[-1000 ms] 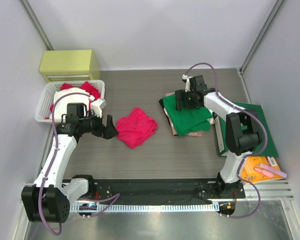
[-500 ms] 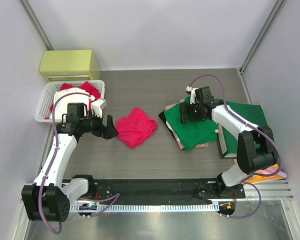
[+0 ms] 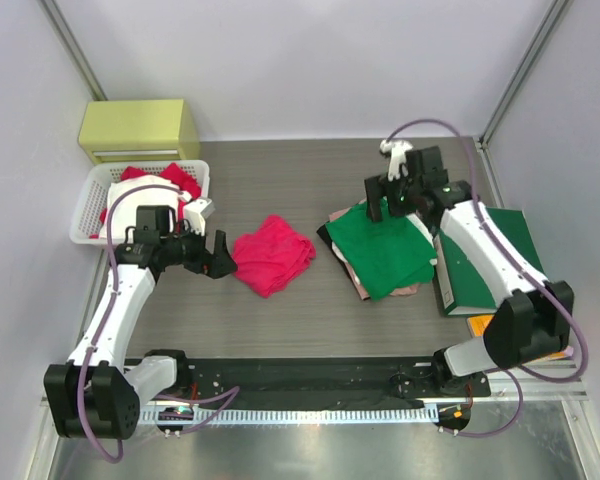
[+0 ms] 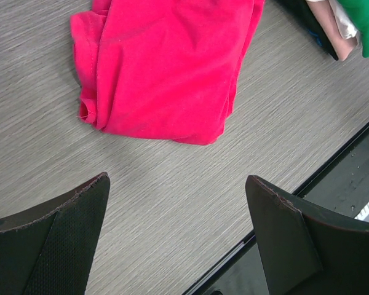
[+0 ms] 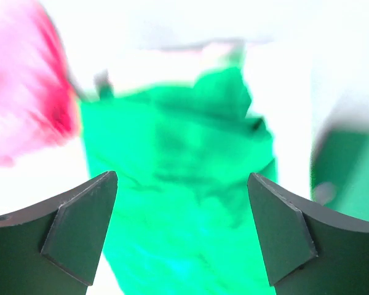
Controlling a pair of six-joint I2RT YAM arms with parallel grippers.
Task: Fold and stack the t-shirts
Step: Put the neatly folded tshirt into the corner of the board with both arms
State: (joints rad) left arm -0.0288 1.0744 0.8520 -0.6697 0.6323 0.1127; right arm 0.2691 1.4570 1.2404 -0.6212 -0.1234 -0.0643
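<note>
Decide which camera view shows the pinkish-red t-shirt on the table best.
Left wrist view: the pinkish-red t-shirt is close and sharp, hems and folds plain. Top external shows it whole but small; right wrist gives only a washed-out pink blur at its left edge.

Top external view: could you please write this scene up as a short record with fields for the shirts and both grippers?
red t-shirt: loosely bunched, alone at the centre of the table
green t-shirt: folded, on top, right of centre
beige-pink t-shirt: under the green one, edges showing
basket: far left, cloth inside
left gripper: open, empty, beside the red t-shirt
right gripper: open, empty, above the green t-shirt's far edge
folder: dark green, right of the green t-shirt
</note>
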